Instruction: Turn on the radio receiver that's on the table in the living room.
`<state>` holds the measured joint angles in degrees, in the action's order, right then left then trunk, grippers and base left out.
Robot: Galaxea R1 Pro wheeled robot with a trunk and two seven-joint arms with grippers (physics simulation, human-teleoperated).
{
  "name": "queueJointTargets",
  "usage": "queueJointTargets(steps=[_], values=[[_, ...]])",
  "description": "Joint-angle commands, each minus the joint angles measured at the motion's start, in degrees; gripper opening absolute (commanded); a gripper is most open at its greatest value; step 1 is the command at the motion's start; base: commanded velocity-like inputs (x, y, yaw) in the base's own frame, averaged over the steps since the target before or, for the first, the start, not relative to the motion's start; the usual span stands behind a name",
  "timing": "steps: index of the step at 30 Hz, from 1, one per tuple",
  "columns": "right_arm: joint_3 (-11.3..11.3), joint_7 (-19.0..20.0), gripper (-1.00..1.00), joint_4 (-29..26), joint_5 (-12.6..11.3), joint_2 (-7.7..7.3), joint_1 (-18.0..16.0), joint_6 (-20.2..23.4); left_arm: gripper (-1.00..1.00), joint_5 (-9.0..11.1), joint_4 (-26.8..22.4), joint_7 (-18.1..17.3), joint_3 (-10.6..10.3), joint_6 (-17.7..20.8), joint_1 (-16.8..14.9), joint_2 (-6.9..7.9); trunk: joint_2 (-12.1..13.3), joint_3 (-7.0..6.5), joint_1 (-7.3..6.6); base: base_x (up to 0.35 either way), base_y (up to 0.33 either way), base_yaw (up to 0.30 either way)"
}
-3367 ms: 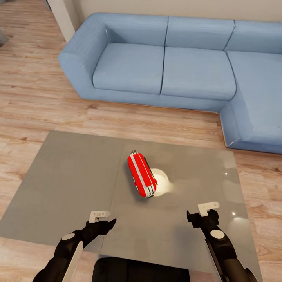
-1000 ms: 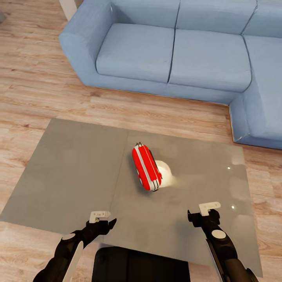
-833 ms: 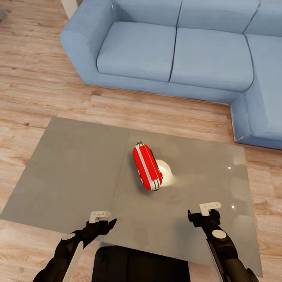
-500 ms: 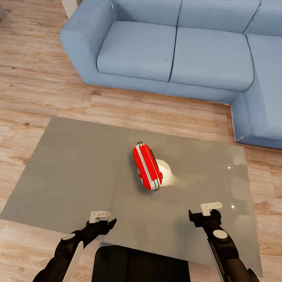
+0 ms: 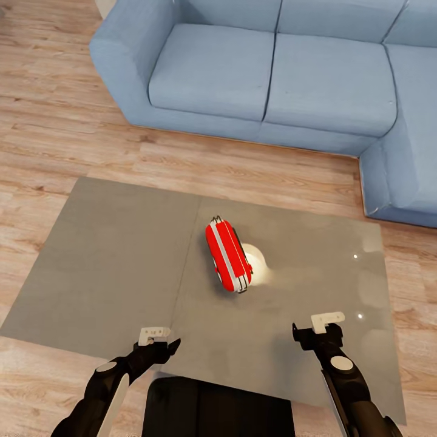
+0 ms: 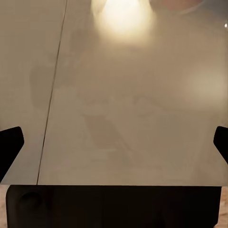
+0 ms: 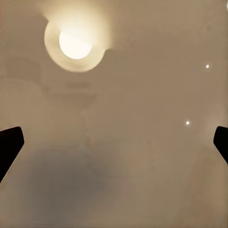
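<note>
— Head view?
— Red radio receiver (image 5: 228, 256) standing near the middle of the grey counter (image 5: 109, 273), just right of the seam, narrow white-trimmed edge up, thin wire handle toward the sofa. Bright round lamp reflection (image 5: 254, 268) on the gloss right beside it. Blue L-shaped sofa (image 5: 273, 73) beyond, across a strip of wood plank floor (image 5: 54, 127).
— And the hands there?
— Left hand (image 5: 159, 341) over the near edge of the counter, left of the seam; right hand (image 5: 321, 328) over the near right part. Both well apart from the radio, touching nothing. Spread hard to judge from this angle.
— Left wrist view?
— Looking down on the glossy counter (image 6: 142, 95), seam running along one side, lamp glow at the far end. Two dark fingertips (image 6: 9, 147) at opposite edges of the frame, so spread wide, nothing between. Dark robot base (image 6: 114, 206) past the counter's near edge.
— Right wrist view?
— Counter gloss (image 7: 142, 166) again, with the round lamp reflection (image 7: 75, 43) and small glints. Fingertips (image 7: 8, 145) at the two edges: wide too, holding nothing.
</note>
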<state>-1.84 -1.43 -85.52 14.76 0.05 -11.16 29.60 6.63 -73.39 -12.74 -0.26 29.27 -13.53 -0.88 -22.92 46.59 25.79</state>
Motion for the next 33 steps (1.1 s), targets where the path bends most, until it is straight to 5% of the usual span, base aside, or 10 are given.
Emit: queueJointTargets(steps=[1, 33], values=[[0.0, -0.01, 1.0, 0.0, 0.0, -0.02, 0.0, -0.02, 1.0, 0.0, 0.0, 0.0, 0.0, 0.0, 0.0, -0.02, 0.0, 0.09, 0.0, 0.0, 0.0, 0.0], [-0.62, 0.52, 1.0, -0.82, -0.08, -0.05, 0.01, 0.63, 1.0, -0.04, 0.0, 0.0, 0.0, 0.0, 0.0, -0.16, 0.0, 0.43, 0.0, 0.0, 0.0, 0.0]])
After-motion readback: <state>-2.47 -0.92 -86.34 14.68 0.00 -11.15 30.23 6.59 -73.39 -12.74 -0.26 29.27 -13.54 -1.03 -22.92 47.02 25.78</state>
